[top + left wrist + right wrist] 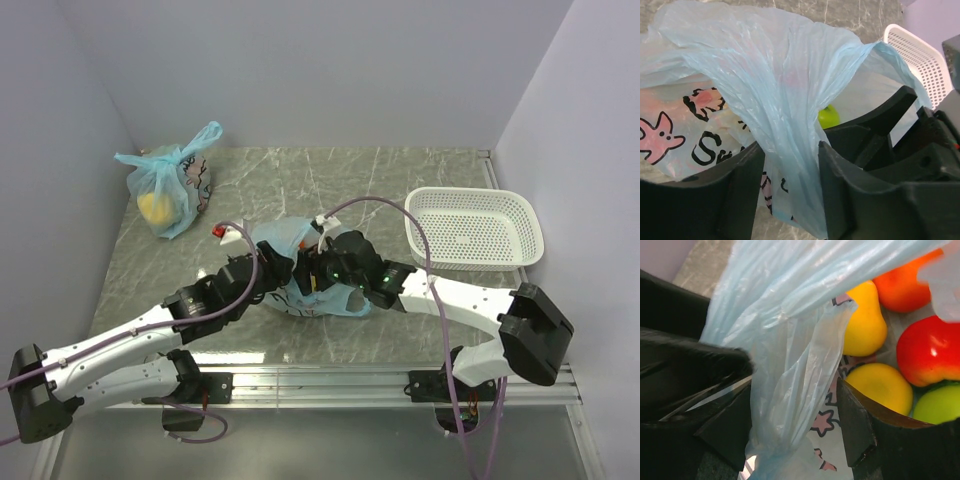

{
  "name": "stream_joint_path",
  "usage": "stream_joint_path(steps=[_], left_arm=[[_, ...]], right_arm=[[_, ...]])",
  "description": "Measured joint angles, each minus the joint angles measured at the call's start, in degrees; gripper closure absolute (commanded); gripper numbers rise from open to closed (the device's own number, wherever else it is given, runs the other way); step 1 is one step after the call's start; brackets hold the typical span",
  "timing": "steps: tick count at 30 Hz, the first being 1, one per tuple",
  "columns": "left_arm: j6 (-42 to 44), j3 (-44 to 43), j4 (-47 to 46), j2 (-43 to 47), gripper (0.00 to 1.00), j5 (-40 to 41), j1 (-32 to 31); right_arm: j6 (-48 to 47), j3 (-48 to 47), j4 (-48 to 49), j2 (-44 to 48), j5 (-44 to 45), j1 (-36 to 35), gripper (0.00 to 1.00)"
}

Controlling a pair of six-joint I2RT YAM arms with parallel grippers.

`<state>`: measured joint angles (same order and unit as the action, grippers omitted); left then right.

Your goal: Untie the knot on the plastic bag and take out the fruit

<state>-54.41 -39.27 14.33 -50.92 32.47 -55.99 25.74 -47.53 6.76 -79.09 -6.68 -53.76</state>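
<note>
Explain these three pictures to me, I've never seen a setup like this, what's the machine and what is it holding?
Two robot arms are bolted to a marble-patterned table. One picture looks down from above; the other two come from cameras on each wrist. Both arms meet at a light-blue plastic bag. The left gripper and the right gripper each have a band of its film between their fingers, jaws not fully closed. Through the opening you see fruit: yellow, orange, red, green. Also on the table: a second knotted bag and a white basket.

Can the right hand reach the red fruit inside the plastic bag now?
Probably not yet. A fold of the plastic bag hangs between the right hand's fingers, with the red fruit off to the side, uncovered.
</note>
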Motion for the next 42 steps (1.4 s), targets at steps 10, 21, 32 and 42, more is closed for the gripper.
stream_joint_path(steps=[10, 21, 32, 42], left_arm=[[0.17, 0.17, -0.81, -1.84, 0.99, 2.43, -0.15], [15.26, -11.98, 16.63, -0.07, 1.0, 10.47, 7.65], [31.36, -7.58, 13.73, 6.71, 1.0, 2.01, 8.44], [33.79, -7.04, 12.46, 7.58, 0.99, -2.75, 8.44]], right_arm=[[-0.22, 1.42, 1.44, 2.67, 1.33, -0.13, 0.3], [-2.47, 9.62, -5.9, 9.31, 11.39, 11.39, 0.31], [-4.66, 8.0, -13.38, 13.44, 14.1, 9.92, 0.44], [-7.8, -2.34, -8.55, 2.91, 12.55, 2.97, 0.48]])
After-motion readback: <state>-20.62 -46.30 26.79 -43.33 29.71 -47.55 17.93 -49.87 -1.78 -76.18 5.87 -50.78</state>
